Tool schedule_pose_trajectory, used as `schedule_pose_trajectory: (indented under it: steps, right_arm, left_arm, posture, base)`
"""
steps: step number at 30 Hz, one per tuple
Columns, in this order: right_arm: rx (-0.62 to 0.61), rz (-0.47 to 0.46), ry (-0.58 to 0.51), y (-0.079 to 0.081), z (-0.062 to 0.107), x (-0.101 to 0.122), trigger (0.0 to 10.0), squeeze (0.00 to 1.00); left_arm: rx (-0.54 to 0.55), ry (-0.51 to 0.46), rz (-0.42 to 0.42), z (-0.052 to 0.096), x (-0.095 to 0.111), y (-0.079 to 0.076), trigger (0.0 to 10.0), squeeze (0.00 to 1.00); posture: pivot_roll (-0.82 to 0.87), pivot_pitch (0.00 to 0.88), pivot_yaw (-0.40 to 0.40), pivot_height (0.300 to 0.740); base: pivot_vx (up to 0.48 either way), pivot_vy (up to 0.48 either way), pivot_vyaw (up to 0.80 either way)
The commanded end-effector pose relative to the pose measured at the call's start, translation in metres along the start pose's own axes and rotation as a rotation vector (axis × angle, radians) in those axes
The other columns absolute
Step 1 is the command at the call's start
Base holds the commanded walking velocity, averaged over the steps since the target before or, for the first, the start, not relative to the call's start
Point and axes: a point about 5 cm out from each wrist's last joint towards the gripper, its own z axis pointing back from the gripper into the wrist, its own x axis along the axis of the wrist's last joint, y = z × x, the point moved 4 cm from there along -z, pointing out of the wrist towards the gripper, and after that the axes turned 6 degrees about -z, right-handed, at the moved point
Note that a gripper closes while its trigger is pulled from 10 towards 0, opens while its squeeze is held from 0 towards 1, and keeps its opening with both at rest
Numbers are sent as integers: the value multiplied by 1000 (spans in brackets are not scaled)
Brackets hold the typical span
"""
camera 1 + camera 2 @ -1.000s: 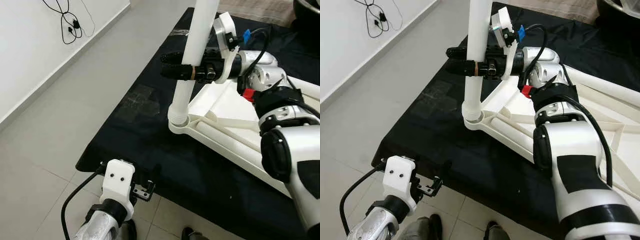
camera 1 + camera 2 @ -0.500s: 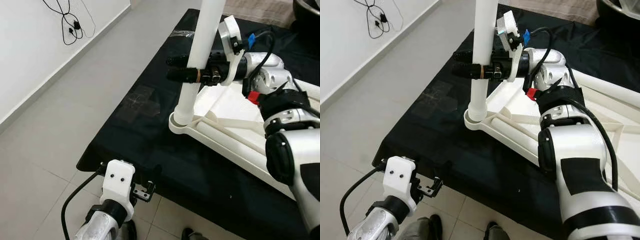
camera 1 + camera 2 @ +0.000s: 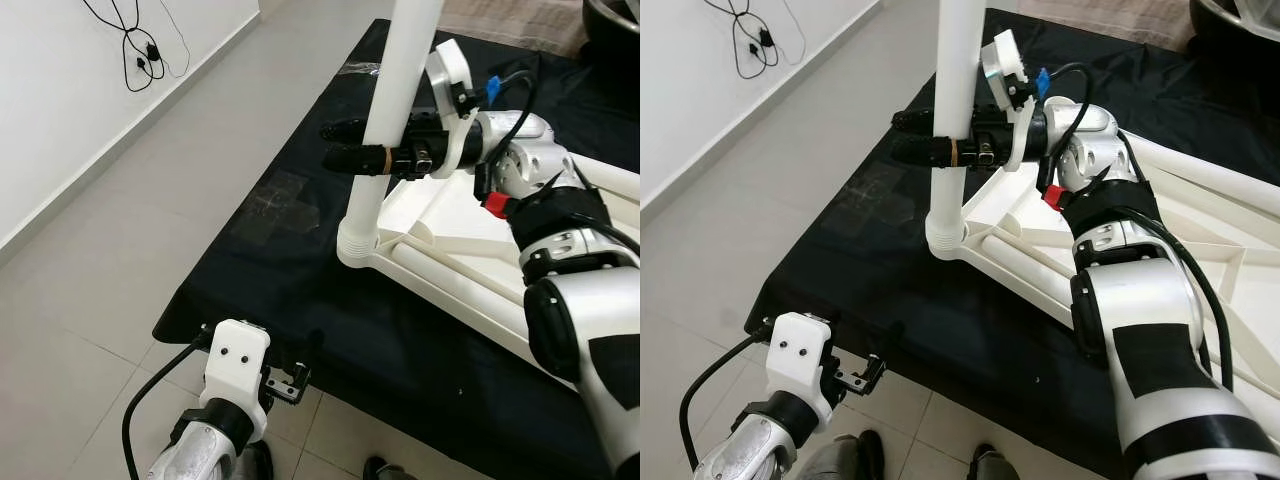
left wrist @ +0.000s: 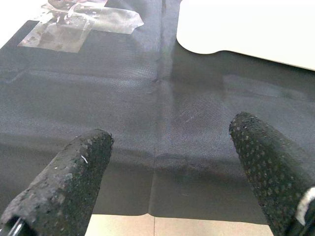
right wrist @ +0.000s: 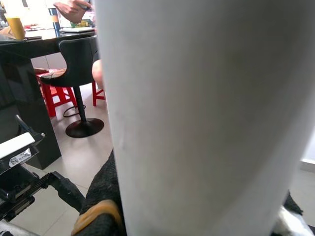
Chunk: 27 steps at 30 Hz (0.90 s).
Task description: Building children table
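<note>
Right gripper (image 3: 352,153) clamped the long white plastic table leg (image 3: 396,95), axis near-upright, foot seated in corner socket (image 3: 357,245) of white tabletop; left gripper (image 4: 167,172) spread, empty, well apart from socket.

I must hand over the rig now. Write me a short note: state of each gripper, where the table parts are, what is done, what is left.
Right gripper: shut on the white plastic table leg, holding it nearly upright.
Left gripper: open, idle, low over the near edge of the black cloth mat.
Parts: the leg's threaded end sits in the corner socket of the white plastic tabletop, which lies underside up on the mat.
Done: leg placed in the socket.
Left: whether it is fully screwed in cannot be told; check it, then release.
</note>
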Motion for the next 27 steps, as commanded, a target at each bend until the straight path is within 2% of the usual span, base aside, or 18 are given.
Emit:
schedule_pose_trajectory:
  steps: [1, 8, 17, 27]
  right_arm:
    - [34, -25, 18, 4, -3, -12, 10000, 0]
    - [10, -9, 46, 1, 1, -15, 10000, 0]
    - [-51, 9, 28, -6, 5, -5, 10000, 0]
    - [-69, 9, 12, -9, -1, -4, 10000, 0]
  left_arm:
    - [-12, 36, 4, 1, -8, -2, 10000, 0]
    - [-13, 34, 2, 2, -8, -2, 10000, 0]
    - [-17, 35, 1, 2, -8, -3, 10000, 0]
    - [-17, 33, 2, 2, -7, -4, 10000, 0]
  posture:
    - [121, 246, -12, 740]
    - [122, 246, -13, 740]
    - [116, 255, -20, 740]
    - [116, 260, -26, 740]
  base:
    - [0, 0, 0]
    - [0, 0, 0]
    - [0, 0, 0]
    - [0, 0, 0]
